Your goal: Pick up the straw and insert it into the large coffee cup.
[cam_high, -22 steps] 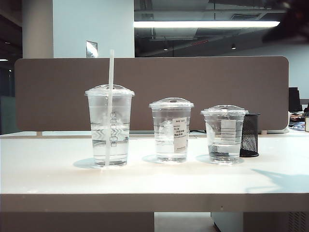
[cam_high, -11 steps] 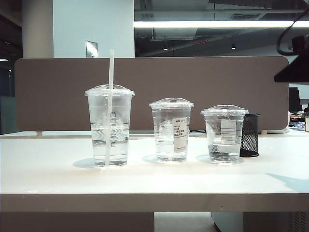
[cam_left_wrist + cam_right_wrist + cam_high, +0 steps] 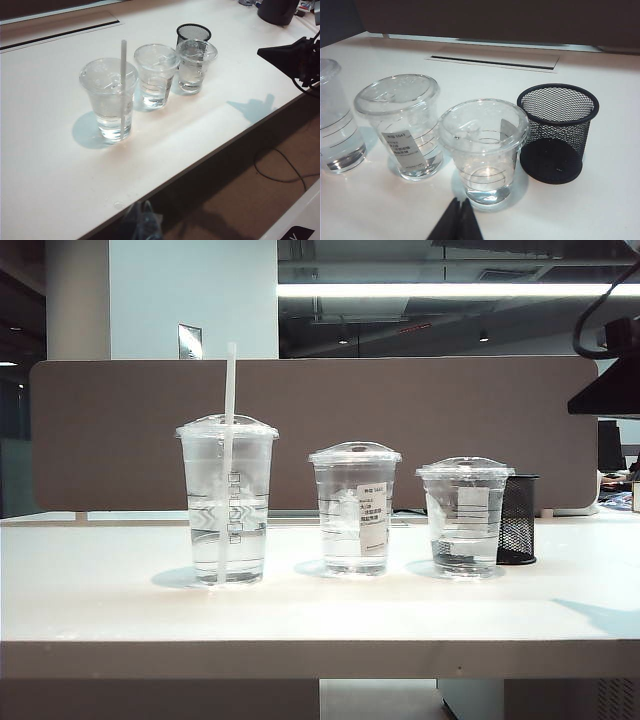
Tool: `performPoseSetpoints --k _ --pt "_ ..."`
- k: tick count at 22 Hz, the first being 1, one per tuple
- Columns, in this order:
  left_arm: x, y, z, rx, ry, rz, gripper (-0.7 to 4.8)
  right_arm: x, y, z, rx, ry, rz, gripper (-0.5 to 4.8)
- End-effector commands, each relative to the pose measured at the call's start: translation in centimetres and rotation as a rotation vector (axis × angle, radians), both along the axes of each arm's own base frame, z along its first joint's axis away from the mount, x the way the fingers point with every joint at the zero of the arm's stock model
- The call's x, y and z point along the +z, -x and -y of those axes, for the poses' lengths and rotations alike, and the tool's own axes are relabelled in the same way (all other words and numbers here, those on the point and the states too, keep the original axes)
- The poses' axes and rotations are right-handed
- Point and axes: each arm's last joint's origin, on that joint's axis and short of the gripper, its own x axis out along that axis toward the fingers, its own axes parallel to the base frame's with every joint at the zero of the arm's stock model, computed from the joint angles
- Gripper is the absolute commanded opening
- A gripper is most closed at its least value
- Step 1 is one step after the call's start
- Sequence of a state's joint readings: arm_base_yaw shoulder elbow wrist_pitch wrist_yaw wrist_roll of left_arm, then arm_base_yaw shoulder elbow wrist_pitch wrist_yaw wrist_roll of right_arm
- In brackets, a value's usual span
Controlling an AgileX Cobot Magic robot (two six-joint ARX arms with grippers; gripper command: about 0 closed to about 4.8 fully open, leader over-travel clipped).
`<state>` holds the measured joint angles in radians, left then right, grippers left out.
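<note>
Right end effector [image 3: 457, 223] is shut tight: its two black fingers are pressed together and hold nothing. It hangs near the shortest clear plastic cup [image 3: 484, 150], which is two cups away from the large coffee cup [image 3: 228, 510], the tallest clear plastic one with a domed lid and a row of small printed squares. Left end effector [image 3: 143, 222] shows only as a dark, blurry shape by the front edge of the white bench [image 3: 300, 610], on the near side of the large coffee cup. I cannot tell if it is open or shut, and I see nothing in it.

The long, thin white straw [image 3: 230, 440] is in the large coffee cup. It goes through the lid, reaches down to the bottom, and its top sticks up high above the cup. So I think the job is done, and that is why both end effectors are empty and well apart from the straw.

Next to the large coffee cup stands the medium clear cup with a white label [image 3: 355, 510], then the shortest cup, then a black mesh pen pot [image 3: 517, 520] farthest away.

The right arm is lifted up high, far from the large coffee cup, with its wrist tipped down toward the cups. The left arm is not in the outside view; its camera looks down at the large coffee cup from the front.
</note>
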<state>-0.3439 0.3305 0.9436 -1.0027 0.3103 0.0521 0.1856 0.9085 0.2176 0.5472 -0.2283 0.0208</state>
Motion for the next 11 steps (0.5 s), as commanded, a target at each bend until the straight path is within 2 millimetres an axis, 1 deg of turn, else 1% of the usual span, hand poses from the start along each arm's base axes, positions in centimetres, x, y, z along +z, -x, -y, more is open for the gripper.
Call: performPoseSetpoints --k 1,5,6,11 --pt "0.2 -0.2 0.1 0.0 0.004 0.011 -0.02 0.2 0.0 0.0 0.0 -0.007 0.011 -0.01" --pt "-0.1 -0.2 0.1 -0.001 -0.001 -0.002 -0.02 0.2 0.0 0.0 -0.001 -0.007 0.011 -0.01" --pt "0.0 -0.3 0.1 -0.02 -0.037 0.035 -0.02 0.2 0.0 0.0 -0.001 -0.007 0.011 -0.01" --pt "0.0 -1.4 0.4 0.013 -0.022 0.136 -0.02 0.2 0.0 0.0 -0.001 -0.007 0.011 -0.01"
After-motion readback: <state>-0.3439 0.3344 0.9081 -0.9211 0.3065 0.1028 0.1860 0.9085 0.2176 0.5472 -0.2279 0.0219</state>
